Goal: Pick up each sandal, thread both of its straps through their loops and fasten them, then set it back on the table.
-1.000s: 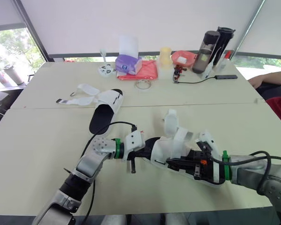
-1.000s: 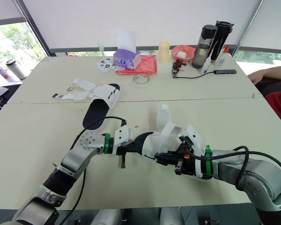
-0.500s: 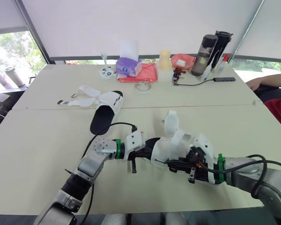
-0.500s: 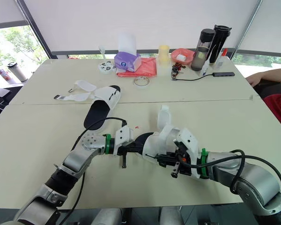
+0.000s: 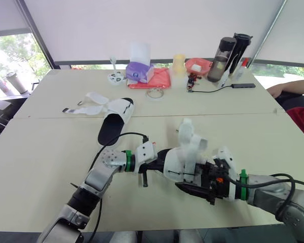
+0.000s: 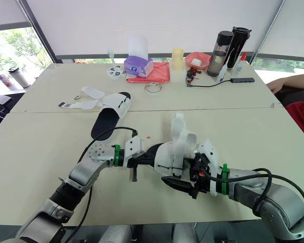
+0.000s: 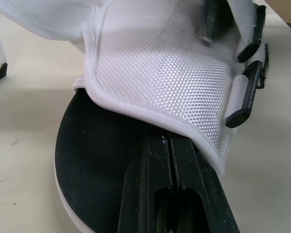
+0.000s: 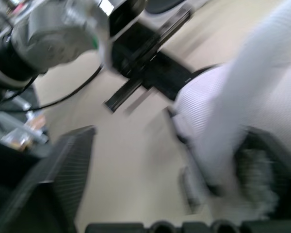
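White-mesh near sandal (image 5: 185, 158) sits between our grippers over the table's (image 5: 40, 162) near middle. Left gripper (image 7: 170, 140) is pinched closed, tips under its upper. Right gripper (image 5: 195, 183): opening. Farther left lies the second sandal (image 5: 114, 121), straps loose. Beyond, a purple box (image 5: 137, 72) holds a tissue (image 5: 139, 50).

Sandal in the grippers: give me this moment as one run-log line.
left gripper: shut on sandal end | right gripper: at other end, opening | straps: loose | second sandal: on table, straps open
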Controlling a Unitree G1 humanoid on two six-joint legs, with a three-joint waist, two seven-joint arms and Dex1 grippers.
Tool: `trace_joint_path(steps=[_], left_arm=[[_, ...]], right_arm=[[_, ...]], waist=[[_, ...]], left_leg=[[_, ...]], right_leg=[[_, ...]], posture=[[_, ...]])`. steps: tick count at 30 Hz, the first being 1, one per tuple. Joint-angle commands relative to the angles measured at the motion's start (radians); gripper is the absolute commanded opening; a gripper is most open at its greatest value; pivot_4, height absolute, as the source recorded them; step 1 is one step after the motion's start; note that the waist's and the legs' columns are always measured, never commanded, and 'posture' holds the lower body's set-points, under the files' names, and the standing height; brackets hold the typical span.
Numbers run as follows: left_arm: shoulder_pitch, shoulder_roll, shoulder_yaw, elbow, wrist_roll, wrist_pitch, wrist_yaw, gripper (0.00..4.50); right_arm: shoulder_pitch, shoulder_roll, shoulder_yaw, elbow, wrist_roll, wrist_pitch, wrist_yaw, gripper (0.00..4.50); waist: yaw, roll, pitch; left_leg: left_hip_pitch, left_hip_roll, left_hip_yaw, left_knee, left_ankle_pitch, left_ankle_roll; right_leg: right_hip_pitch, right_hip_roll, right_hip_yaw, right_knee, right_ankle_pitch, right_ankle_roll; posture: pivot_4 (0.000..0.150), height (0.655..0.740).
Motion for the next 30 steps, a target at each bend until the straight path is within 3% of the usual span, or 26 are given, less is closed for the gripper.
trace_joint_path(steps=[1, 6, 10, 20, 30], left_arm=[[0.023, 0.009, -0.035, 0.036, 0.033, 0.016, -0.006, 0.0], [0.028, 0.003, -0.027, 0.024, 0.002, 0.045, -0.024, 0.0], [0.03, 0.002, -0.029, 0.011, -0.023, 0.081, -0.052, 0.0], [0.027, 0.011, -0.043, -0.025, -0.048, 0.15, -0.095, 0.0], [0.028, 0.011, -0.042, -0.033, -0.042, 0.156, -0.088, 0.0]], right_arm=[[0.044, -0.027, -0.151, -0.022, 0.203, 0.053, -0.015, 4.45], [0.252, -0.099, -0.322, -0.077, 0.374, 0.116, 0.012, 4.45], [0.363, -0.12, -0.268, -0.167, 0.304, 0.102, 0.009, 4.45], [0.279, -0.015, -0.051, -0.131, 0.058, -0.027, -0.09, 4.45], [0.239, 0.042, 0.004, -0.093, 0.056, -0.041, -0.098, 4.45]], waist=[[0.0, 0.0, 0.0], [0.017, 0.001, 0.0], [0.017, 0.003, -0.002], [0.021, 0.003, -0.002], [0.019, 0.003, -0.002]], left_leg=[[0.0, 0.0, 0.0, 0.0, 0.0, 0.0], [-0.001, 0.0, 0.0, -0.001, 0.0, 0.0], [-0.001, 0.001, 0.002, -0.001, -0.001, 0.001], [-0.002, 0.001, 0.002, -0.002, -0.002, 0.002], [-0.002, 0.001, 0.002, -0.001, -0.002, 0.002]], right_leg=[[0.0, 0.0, 0.0, 0.0, 0.0, 0.0], [-0.001, 0.0, 0.0, 0.0, 0.0, 0.0], [-0.002, 0.0, 0.001, 0.0, 0.0, 0.0], [-0.002, 0.0, 0.001, -0.003, 0.0, 0.0], [-0.002, 0.0, 0.001, -0.003, -0.001, 0.0]], posture=[[0.15, 0.74], [0.15, 0.74], [0.15, 0.74], [0.15, 0.74], [0.15, 0.74]])
